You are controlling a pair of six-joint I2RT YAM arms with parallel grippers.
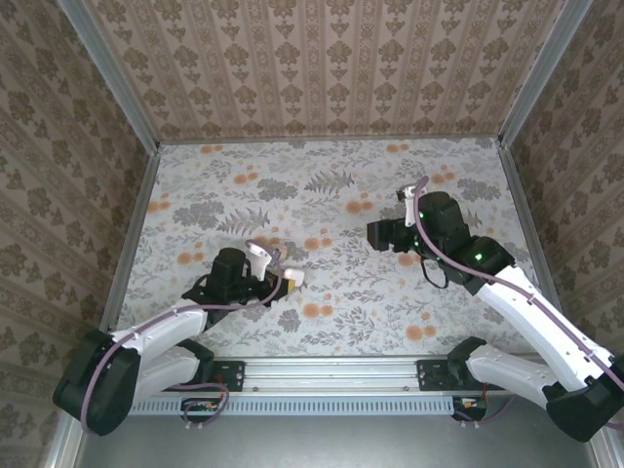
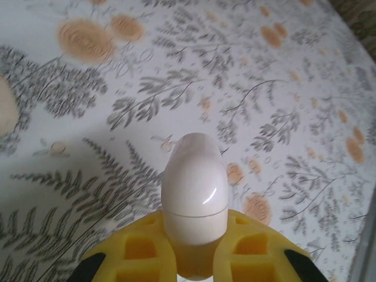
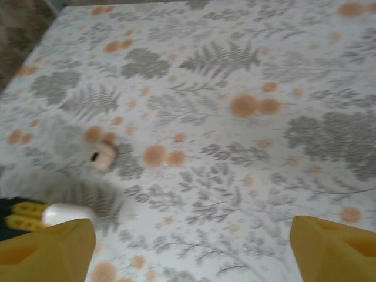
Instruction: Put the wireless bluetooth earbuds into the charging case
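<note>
You have no text, label, brand, number or sign to read here. The white case (image 2: 194, 188) shows a plain glossy shell, and the table cover (image 1: 341, 195) and the walls (image 1: 322, 58) carry only a floral pattern, no lettering.

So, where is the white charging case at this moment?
The charging case is held by the left end effector, low in the left wrist view. From above it is left of centre on the near part of the table.
</note>
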